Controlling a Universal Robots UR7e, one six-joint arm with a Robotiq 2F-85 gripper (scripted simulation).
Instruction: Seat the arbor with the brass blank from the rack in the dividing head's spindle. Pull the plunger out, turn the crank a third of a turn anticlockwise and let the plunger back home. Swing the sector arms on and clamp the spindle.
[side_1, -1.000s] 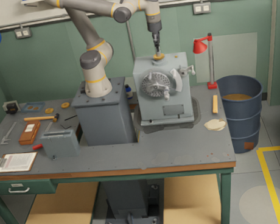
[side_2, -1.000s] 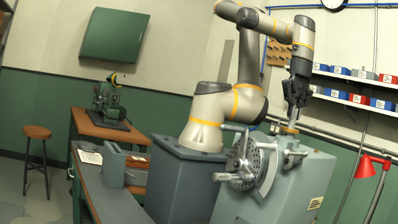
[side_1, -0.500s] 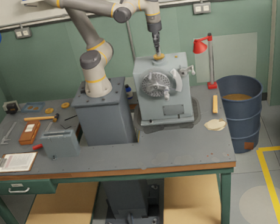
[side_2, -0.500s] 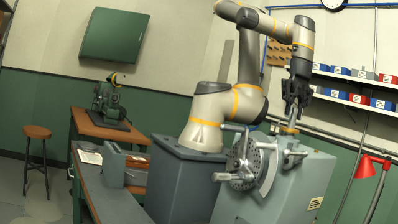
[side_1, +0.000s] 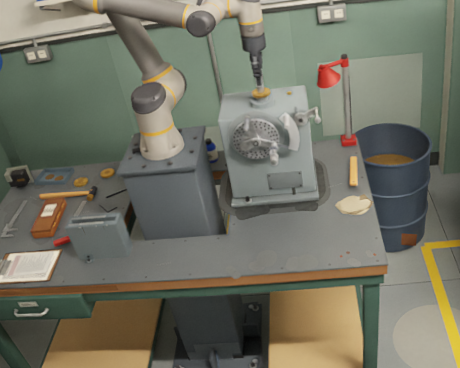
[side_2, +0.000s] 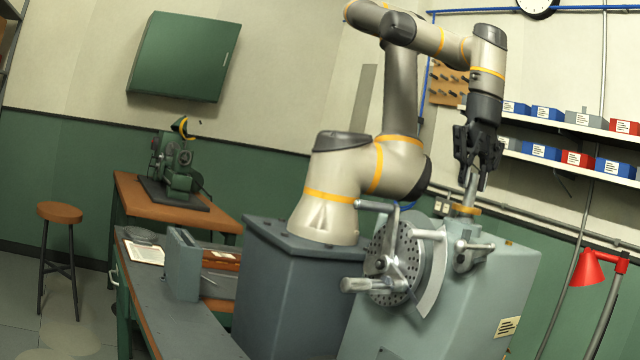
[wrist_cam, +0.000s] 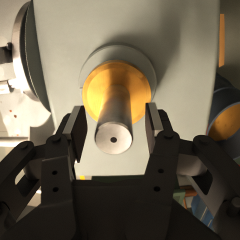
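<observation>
The steel arbor (wrist_cam: 113, 117) stands upright in the spindle on top of the dividing head (side_1: 267, 150), its brass blank (wrist_cam: 116, 91) resting on the spindle nose. On the head's front face sit the drilled index plate (side_2: 395, 265), the crank with its plunger handle (side_2: 367, 285), the pale sector arms (side_2: 435, 280) and a clamp lever (side_2: 472, 248). My gripper (wrist_cam: 113, 117) hangs straight above the head with the top of the arbor between its fingers. It is open and holds nothing.
A blue drum (side_1: 395, 185) stands off the bench's right end. A red lamp (side_1: 337, 95) rises to the right of the head. The robot's pedestal (side_1: 170, 185) is to the left. An empty rack box (side_1: 97, 235), hammer, clipboard and small tools lie on the left bench.
</observation>
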